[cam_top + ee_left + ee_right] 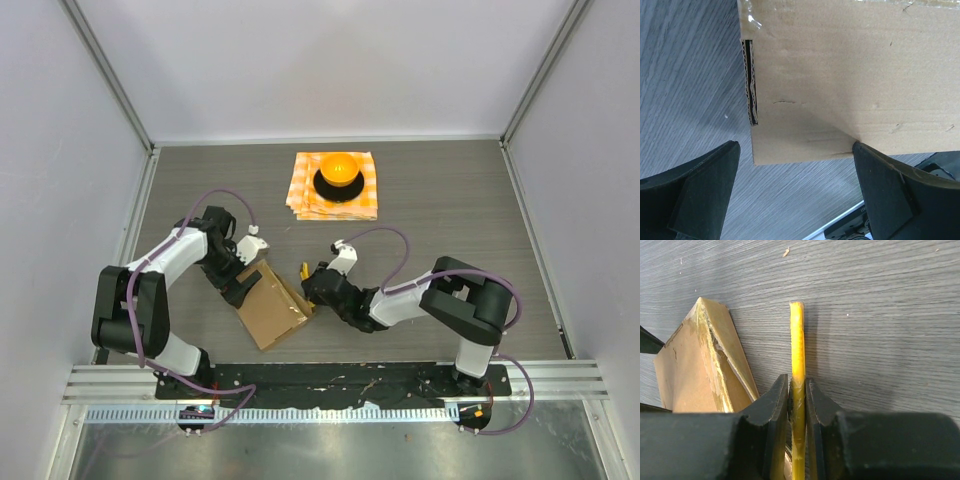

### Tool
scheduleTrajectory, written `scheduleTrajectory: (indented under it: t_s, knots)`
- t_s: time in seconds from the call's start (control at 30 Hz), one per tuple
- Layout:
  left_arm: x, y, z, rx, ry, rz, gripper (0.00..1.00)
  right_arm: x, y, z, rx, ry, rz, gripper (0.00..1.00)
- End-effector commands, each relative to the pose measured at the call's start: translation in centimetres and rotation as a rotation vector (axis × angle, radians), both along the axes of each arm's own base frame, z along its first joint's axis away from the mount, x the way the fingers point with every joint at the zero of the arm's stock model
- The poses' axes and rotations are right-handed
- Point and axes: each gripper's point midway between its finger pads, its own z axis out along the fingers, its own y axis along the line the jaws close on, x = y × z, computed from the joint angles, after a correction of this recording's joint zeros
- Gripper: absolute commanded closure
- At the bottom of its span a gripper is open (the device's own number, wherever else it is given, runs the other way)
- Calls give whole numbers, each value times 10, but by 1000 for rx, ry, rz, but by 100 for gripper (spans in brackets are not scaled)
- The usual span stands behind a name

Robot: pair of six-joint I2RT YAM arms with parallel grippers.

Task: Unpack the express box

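Straddles one corner of the flat brown cardboard mailer box (850, 75) with the left claw (795, 148) spread wide and released. Pinches a thin yellow blade-like tool (797, 340) in the clenched right claw (797, 383), with the box lying on the grey counter (880, 315) just left of it. Probably light and stiff, slick along the tape; best gripped by a low side wall.

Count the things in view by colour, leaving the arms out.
Brown: 1, the express box
Yellow: 1, the thin yellow tool clamped in the right gripper
Orange: 2, the checkered cloth and the orange dome standing on it on a black base
Black: 1, the plate under the orange dome
Total: 5
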Motion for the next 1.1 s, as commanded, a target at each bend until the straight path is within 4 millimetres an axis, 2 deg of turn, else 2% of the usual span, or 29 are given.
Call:
scheduleTrajectory:
  t_s: [0.0,0.2,0.3,0.4,0.43,0.5,0.53,0.57,0.6,0.67,0.7,0.83,0.9,0.93,0.97,1.0,1.07]
  knots:
    - [4,36,-22,192,-14,-48,0,-11,-28,-29,-137,31,3,99]
    - [3,36,-23,192,-17,-49,0,-18,-34,-47,-176,83,-1,99]
    - [4,37,-23,194,-22,-51,0,-13,-36,-44,-220,64,0,99]
    - [5,37,-23,198,-31,-55,0,8,-51,-14,-290,-21,-40,99]
    - [5,37,-23,198,-32,-58,0,23,-64,5,-276,-51,-91,99]
    - [5,36,-22,189,-35,-61,0,35,-81,15,-286,-54,-117,99]
    - [5,36,-22,187,-38,-62,0,48,-97,20,-284,-49,-161,99]
    - [5,35,-21,182,-40,-65,0,51,-105,19,-304,-40,-168,95]
    - [6,34,-20,180,-46,-66,0,53,-115,16,-335,-23,-176,87]
    - [6,33,-19,169,-45,-72,0,58,-121,19,-378,-21,-175,64]
    - [6,32,-19,165,-44,-77,0,57,-124,17,-440,-19,-137,59]
    - [6,32,-20,164,-37,-91,0,62,-99,38,-485,-89,-7,48]
    - [5,32,-20,166,-32,-92,0,62,-106,34,-582,-65,14,46]
    - [4,32,-20,163,-32,-92,0,65,-101,43,-582,-82,22,46]
    - [4,31,-20,160,-35,-96,0,60,-92,48,-583,-108,54,46]
    - [4,32,-20,159,-37,-98,0,61,-75,70,-515,-184,72,46]
    - [3,32,-21,158,-32,-98,0,51,-60,77,-495,-262,158,47]
